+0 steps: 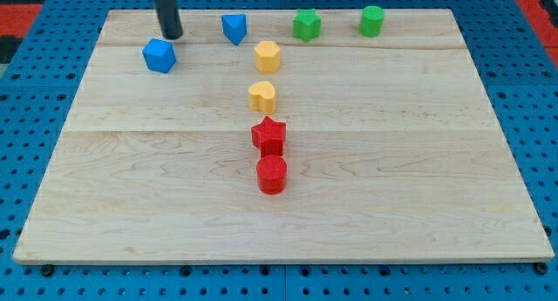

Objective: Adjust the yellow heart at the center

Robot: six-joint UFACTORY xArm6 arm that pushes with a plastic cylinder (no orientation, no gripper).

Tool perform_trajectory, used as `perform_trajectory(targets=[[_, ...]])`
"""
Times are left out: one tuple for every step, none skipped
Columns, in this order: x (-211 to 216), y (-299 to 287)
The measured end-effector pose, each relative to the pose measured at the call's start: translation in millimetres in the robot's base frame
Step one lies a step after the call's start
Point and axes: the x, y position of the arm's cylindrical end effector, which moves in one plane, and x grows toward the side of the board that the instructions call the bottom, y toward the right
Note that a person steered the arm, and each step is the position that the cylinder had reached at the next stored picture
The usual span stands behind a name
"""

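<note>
The yellow heart (261, 96) lies near the middle of the wooden board, a little above centre. A yellow hexagonal block (268, 56) sits just above it. A red star (269, 135) sits just below it, and a red cylinder (272, 174) below that. My tip (172, 35) is at the view's top left, far from the yellow heart, just above and right of a blue block (159, 55).
A blue wedge-like block (234, 28) sits at the top, right of my tip. A green star-like block (306, 24) and a green cylinder-like block (372, 20) sit along the top edge. The board's edges (52, 161) meet a blue surround.
</note>
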Motion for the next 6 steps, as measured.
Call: perform_trajectory(targets=[[33.7,15.2],[57.9,65.9],[79.2,114.3],[94.4,176.3],[70.5,229.7],[30.2,218.0]])
